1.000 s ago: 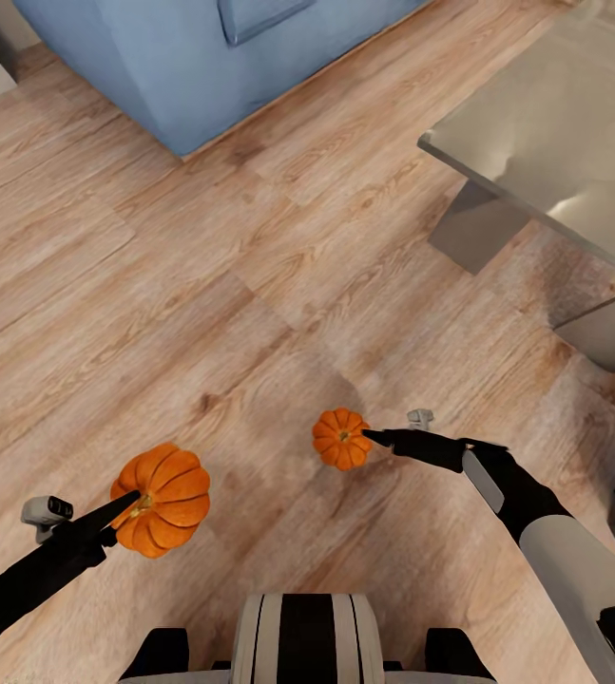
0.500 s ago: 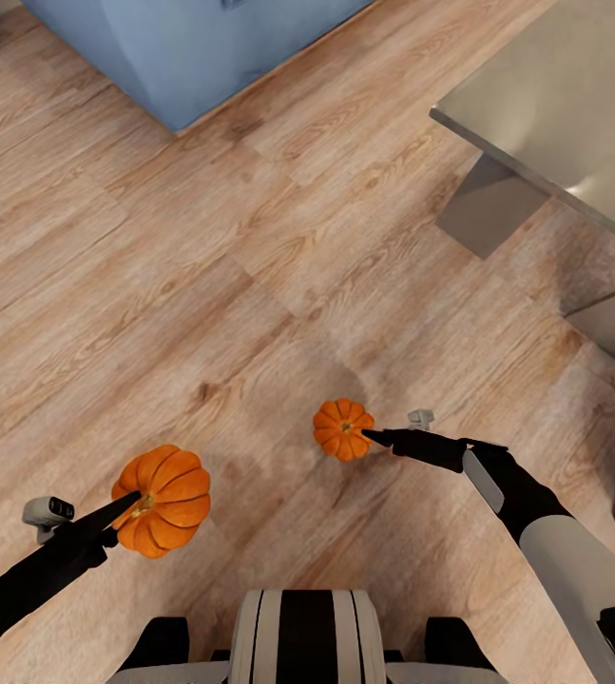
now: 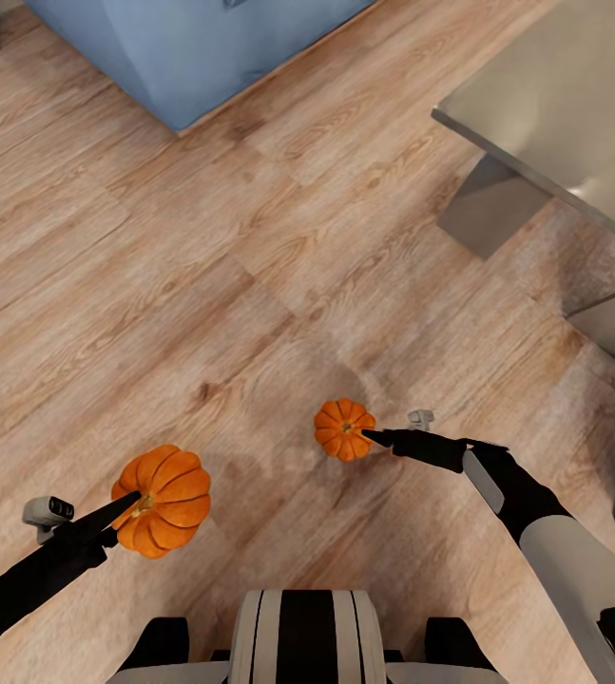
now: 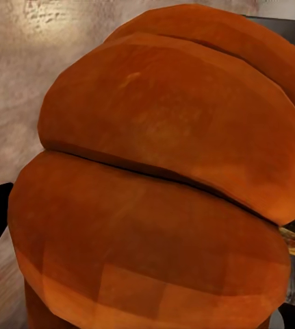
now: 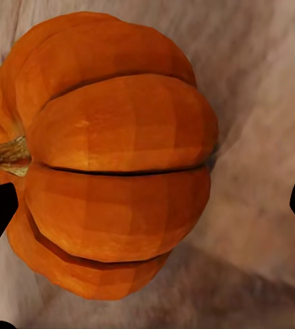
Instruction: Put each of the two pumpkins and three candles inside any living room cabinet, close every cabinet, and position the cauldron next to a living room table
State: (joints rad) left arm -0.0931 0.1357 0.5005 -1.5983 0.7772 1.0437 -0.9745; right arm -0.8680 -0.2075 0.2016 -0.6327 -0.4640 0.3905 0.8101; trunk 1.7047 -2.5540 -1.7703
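Wood floor [image 3: 202,285] open ahead; blue sofa [image 3: 193,47] far left, grey desk [image 3: 554,114] corner far right, so the robot should steer between them. Left gripper [image 3: 126,505] holds one pumpkin [image 3: 163,500], right gripper [image 3: 372,436] is empty, the other pumpkin [image 3: 343,429] on the floor below it; the left grip needs keeping firm and level during the drive. Cabinet unseen.

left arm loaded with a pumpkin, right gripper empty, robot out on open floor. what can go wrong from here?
1. The right gripper seems to pinch its pumpkin at the edge near the stem, so it may slip while driving.
2. The left pumpkin crowds the left wrist camera, so that arm has little close-up view for placing.
3. The grey table corner is close on the right; a turn could clip it.
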